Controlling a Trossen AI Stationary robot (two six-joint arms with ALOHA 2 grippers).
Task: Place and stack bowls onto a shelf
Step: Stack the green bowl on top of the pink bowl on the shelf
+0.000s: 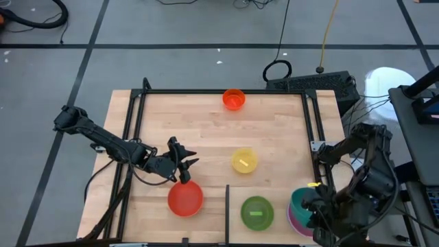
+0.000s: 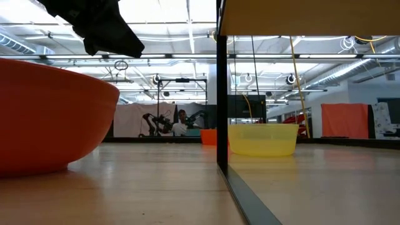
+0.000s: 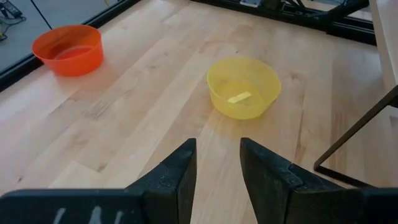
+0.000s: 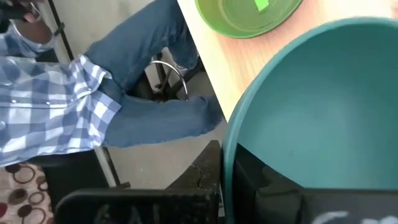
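Observation:
My right gripper (image 1: pixel 310 201) is shut on a teal bowl (image 1: pixel 300 200) at the near right, over a pink bowl (image 1: pixel 299 222). Whether the two bowls touch, I cannot tell. A green bowl (image 1: pixel 257 211) stands upright beside them on the shelf (image 2: pixel 306 17). My left gripper (image 1: pixel 186 168) hangs open with nothing between its fingers, just above the far rim of a red bowl (image 1: pixel 185 197). It points toward a yellow bowl (image 3: pixel 242 87) at mid-table. An orange bowl (image 1: pixel 234 99) stands at the far edge. My right gripper holds the teal bowl by its rim (image 4: pixel 227 163), one finger outside the wall (image 4: pixel 200 180) and one inside the hollow. The fingers slant down from above. The bowl's mouth faces up and is tilted. Its underside is hidden.
The shelf's thin dark upright (image 2: pixel 220 87) stands between the red bowl and the green one. A black frame (image 1: pixel 219 91) runs around the tabletop. A person in a checked shirt and jeans (image 4: pixel 93 106) sits at the table's near edge, close to my right gripper.

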